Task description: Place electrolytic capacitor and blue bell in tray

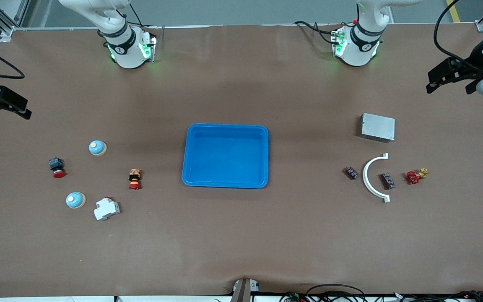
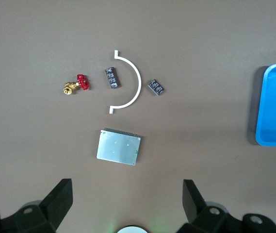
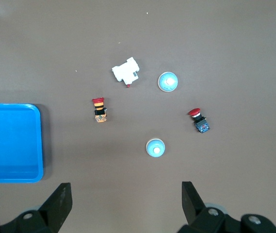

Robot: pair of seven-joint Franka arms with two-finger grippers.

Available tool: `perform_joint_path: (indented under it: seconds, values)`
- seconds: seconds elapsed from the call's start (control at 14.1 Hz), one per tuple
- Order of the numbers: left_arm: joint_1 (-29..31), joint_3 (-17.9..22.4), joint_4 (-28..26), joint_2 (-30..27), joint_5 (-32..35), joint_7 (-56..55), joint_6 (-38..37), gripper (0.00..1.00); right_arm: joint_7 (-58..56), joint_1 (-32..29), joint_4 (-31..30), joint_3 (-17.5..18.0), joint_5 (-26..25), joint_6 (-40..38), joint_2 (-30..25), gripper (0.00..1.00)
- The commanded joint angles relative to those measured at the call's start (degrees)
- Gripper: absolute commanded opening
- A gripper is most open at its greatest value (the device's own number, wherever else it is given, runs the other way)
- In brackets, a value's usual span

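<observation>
Both end effectors spread, hovering: my right end effector [image 1: 2, 105] over the brown bench [image 1: 241, 243] at the right arm's end, my left end effector [image 1: 451, 82] over the left arm's end. From the bright-blue plastic tray [image 1: 224, 184], front-view clock: upper pale-blue domed bell [image 1: 97, 147] at 9, lower pale-blue domed bell [image 1: 75, 200] at 8, so my right arm is nearer. Can't tell which part is the capacitor.

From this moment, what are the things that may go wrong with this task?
1. Two alike blue bells lie toward the right arm's end of the table, so which one gets picked is open.
2. The lower bell sits close beside the white breaker; an open right gripper might bump it.
3. No part clearly looks like a capacitor; the left gripper might take one of the dark blocks instead.
</observation>
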Motion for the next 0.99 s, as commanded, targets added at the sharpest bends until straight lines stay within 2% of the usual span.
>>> perform_joint_path:
  seconds: [0.0,0.21,0.35,0.57,0.64,0.92]
  values:
    - [-0.05,0.22,2.03,0.64,-0.31,-0.16,-1.56,1.0,0.35,-0.1,1.01,0.33,-0.61,-0.56,0.29,1.0]
    - [0.13,0.66,2.12,1.16,0.56,0.63,-1.47,1.0,0.35,-0.01,1.01,0.33,-0.61,-0.47,0.29,1.0]
    - [0.13,1.36,2.47,3.7,1.62,1.16,-1.3,1.0,0.35,-0.01,1.01,0.33,-0.61,-0.56,0.29,1.0]
    - [-0.66,1.19,0.11,8.54,1.71,0.12,-0.86,1.0,0.35,0.07,1.01,0.33,-0.61,-0.56,0.29,1.0]
    - [-0.67,1.01,-2.07,9.24,1.71,-0.24,1.06,1.0,0.35,0.07,1.01,0.33,-0.61,-0.56,0.29,1.0]
    - [-0.75,0.75,-14.98,9.17,1.1,-4.0,17.64,1.0,0.44,0.07,1.01,0.33,-0.61,-0.47,0.29,1.0]
